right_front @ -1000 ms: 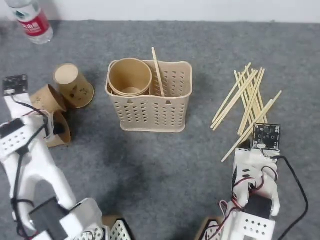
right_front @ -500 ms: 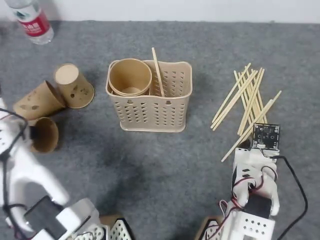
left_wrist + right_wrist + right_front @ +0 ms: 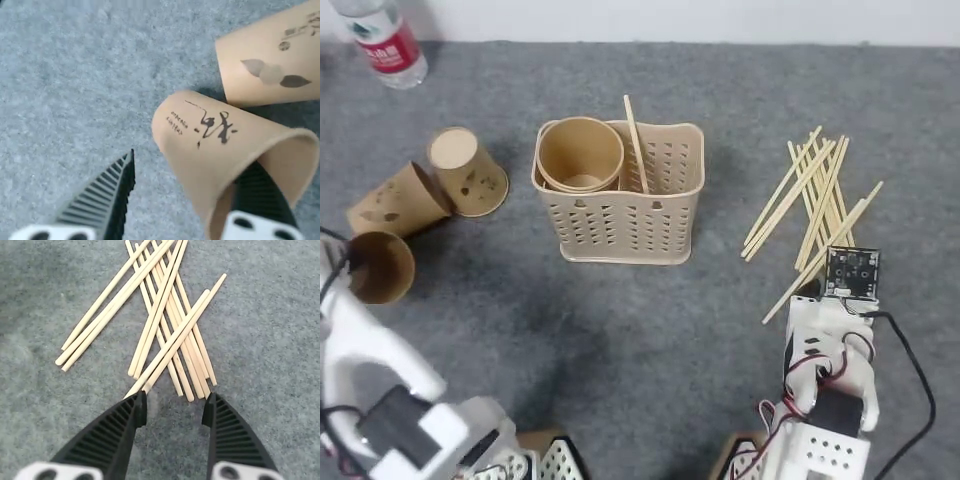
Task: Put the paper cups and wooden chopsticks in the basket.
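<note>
My left gripper [image 3: 190,165] is open, with one finger [image 3: 262,192] inside the mouth of a brown paper cup [image 3: 220,145] and the other finger outside, apart from its wall. In the high view that cup [image 3: 380,267] lies at the far left. One more cup lies on its side beyond it, and another stands upside down. The beige basket [image 3: 650,225] holds nested cups [image 3: 580,155] and one chopstick [image 3: 636,143]. My right gripper [image 3: 175,397] stands open just short of the near ends of the loose chopsticks [image 3: 165,325], which lie at the right [image 3: 815,205].
A plastic bottle [image 3: 385,40] lies at the back left corner. Grey carpet [image 3: 620,340] covers the table, with open room between the basket and the arms' bases. The right arm [image 3: 825,360] stands at the front right.
My left arm has swung left, and the cup on its finger has slid with it toward the table's left edge. The right arm has stayed still.
</note>
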Action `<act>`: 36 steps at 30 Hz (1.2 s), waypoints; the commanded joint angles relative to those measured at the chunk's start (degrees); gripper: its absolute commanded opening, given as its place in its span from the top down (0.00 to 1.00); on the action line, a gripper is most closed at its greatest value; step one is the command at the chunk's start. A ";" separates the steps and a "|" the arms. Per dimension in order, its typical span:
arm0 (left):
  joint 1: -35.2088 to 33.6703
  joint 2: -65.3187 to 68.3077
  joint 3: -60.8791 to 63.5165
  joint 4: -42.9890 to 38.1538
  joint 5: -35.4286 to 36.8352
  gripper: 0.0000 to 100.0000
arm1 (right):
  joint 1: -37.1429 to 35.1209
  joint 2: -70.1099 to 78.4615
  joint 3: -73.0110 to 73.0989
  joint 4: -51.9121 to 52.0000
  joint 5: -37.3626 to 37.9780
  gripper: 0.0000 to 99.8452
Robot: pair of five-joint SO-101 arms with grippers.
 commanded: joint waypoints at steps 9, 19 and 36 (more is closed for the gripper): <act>-2.29 12.48 -9.01 -2.99 -0.62 0.89 | 0.48 -0.75 0.00 0.57 0.88 0.81; 0.70 6.68 -18.86 15.47 -0.44 0.99 | 0.40 -0.75 1.32 -0.04 3.69 0.81; 14.33 -7.65 -40.66 50.11 4.57 0.99 | 0.40 -0.75 2.20 -0.13 3.60 0.81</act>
